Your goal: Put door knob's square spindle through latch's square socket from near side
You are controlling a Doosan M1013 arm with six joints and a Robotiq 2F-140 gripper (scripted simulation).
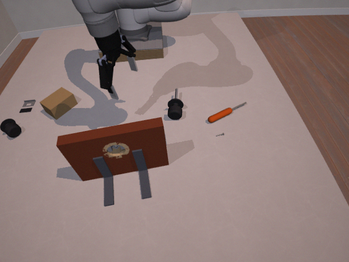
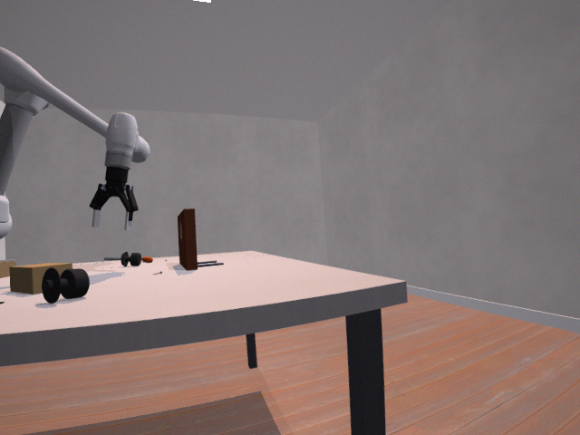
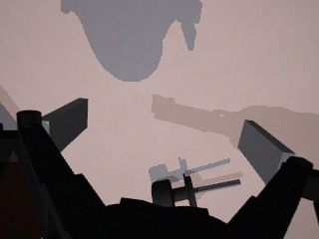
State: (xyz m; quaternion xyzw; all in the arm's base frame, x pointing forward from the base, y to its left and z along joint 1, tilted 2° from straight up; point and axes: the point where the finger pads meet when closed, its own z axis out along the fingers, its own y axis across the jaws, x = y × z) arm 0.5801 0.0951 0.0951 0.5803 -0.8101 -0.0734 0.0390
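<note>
A black door knob with a thin grey spindle (image 1: 175, 108) lies on the table behind the upright brown wood panel (image 1: 114, 149). The spindle points away from the panel. The panel stands on two grey brackets and has a round hole with the latch socket (image 1: 115, 148). My gripper (image 1: 121, 80) is open and empty, high above the table, behind the panel. In the wrist view the knob with its spindle (image 3: 186, 190) lies at the bottom between my fingers, far below. The side view shows my gripper (image 2: 112, 222) above the knob (image 2: 130, 258).
A second black knob (image 1: 10, 127) lies at the far left, near a tan box (image 1: 58, 102) and a small grey plate (image 1: 28, 105). An orange screwdriver (image 1: 222, 113) and a small screw (image 1: 220, 134) lie right of the knob. The robot base block (image 1: 140, 45) stands at the back.
</note>
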